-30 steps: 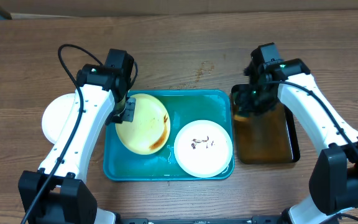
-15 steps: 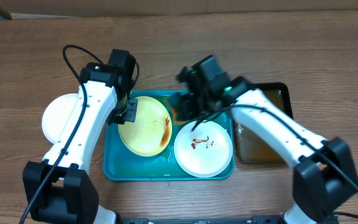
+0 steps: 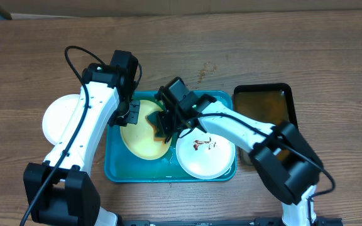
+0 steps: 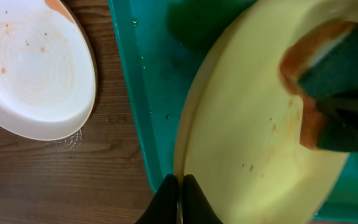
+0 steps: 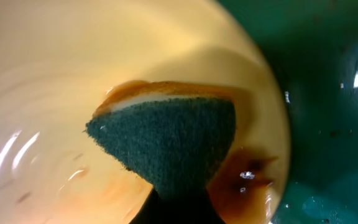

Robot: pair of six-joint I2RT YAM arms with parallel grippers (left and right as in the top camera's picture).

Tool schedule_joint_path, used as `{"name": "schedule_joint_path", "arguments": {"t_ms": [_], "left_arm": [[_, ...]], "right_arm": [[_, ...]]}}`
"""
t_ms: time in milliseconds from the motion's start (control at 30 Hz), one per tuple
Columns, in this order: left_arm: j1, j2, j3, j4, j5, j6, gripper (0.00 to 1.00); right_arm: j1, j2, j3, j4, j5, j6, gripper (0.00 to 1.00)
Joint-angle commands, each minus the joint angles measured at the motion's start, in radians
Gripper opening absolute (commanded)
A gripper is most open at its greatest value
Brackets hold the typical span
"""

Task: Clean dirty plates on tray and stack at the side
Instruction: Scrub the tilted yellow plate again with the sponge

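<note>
The pale yellow plate (image 3: 140,135) lies tilted in the left half of the teal tray (image 3: 115,164). My left gripper (image 3: 129,113) is shut on its left rim (image 4: 185,155). My right gripper (image 3: 163,124) is shut on a dark green sponge (image 5: 166,140) with an orange underside and presses it on the yellow plate beside a brown sauce smear (image 5: 244,180). A white plate (image 3: 206,154) with brown smears lies in the tray's right half. Another white plate (image 3: 60,119) rests on the table left of the tray, also in the left wrist view (image 4: 33,68).
A black tray (image 3: 266,103) of brownish water stands right of the teal tray. The right arm (image 3: 244,129) reaches across the teal tray. Bare wooden table lies behind and in front of the trays.
My right gripper has moved left with the sponge, from the black tray across the teal tray onto the yellow plate. The left gripper has kept its hold on the plate's rim.
</note>
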Motion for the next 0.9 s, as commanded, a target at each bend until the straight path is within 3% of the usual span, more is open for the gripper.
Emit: {"name": "schedule_joint_path", "arguments": {"t_ms": [0,600,867], "left_arm": [[-0.010,0.002,0.019,-0.005,0.019,-0.008,0.04],[-0.010,0.002,-0.056,0.045,0.029,-0.015,0.04],[-0.007,0.001,-0.056,0.001,-0.095,-0.033,0.04]], "right_arm": [[0.003,0.041,-0.005,0.005,0.051,0.093,0.04],[0.002,0.062,0.023,-0.174,0.261,0.099,0.04],[-0.002,0.049,0.125,-0.317,0.473,0.100,0.04]]}}
